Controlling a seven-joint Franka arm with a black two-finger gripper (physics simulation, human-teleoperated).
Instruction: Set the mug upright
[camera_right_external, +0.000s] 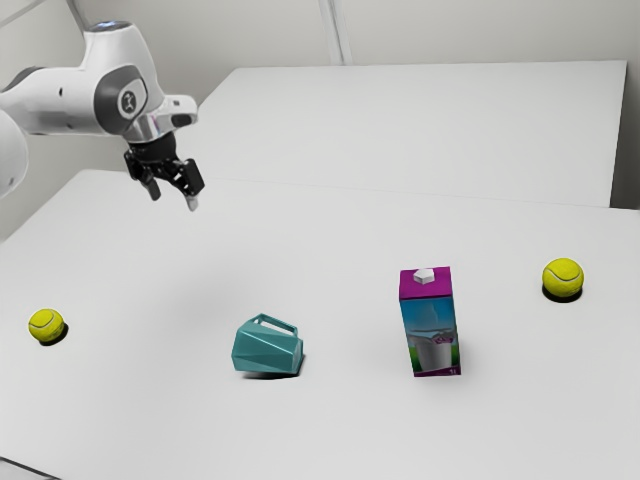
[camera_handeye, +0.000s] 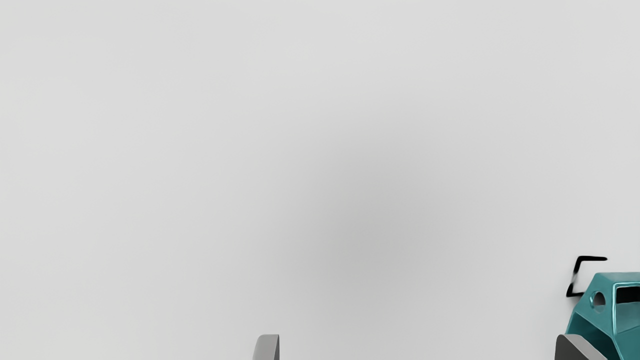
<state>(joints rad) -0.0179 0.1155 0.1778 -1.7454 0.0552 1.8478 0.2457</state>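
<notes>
"Two yellow tennis balls are on the table (camera_right_external: 330, 230), yes?"

"Yes, both are round, with curved seams. One (camera_right_external: 45, 325) is toward the exterior view's left, the other (camera_right_external: 563, 277) toward its right. The table is white, smooth and quite plain."

"And the mug (camera_right_external: 267, 349), how does it lie?"

"It lies on its side, between the first ball and the carton (camera_right_external: 432, 325), well apart from both. It is teal, slightly shiny, with flat angular facets, and its square-cornered handle (camera_right_external: 279, 323) points upward."

"Please describe the carton also."

"It is a tall box, standing upright, with a purple top, a white angular cap (camera_right_external: 424, 275) and a printed blue and green front."

"What does the gripper (camera_right_external: 172, 197) do?"

"It hangs above the table, well apart from the mug. Its fingers (camera_handeye: 266, 348) are spread wide, and it has hold of nothing. In the wrist view, the mug appears partly behind one fingertip."
</notes>
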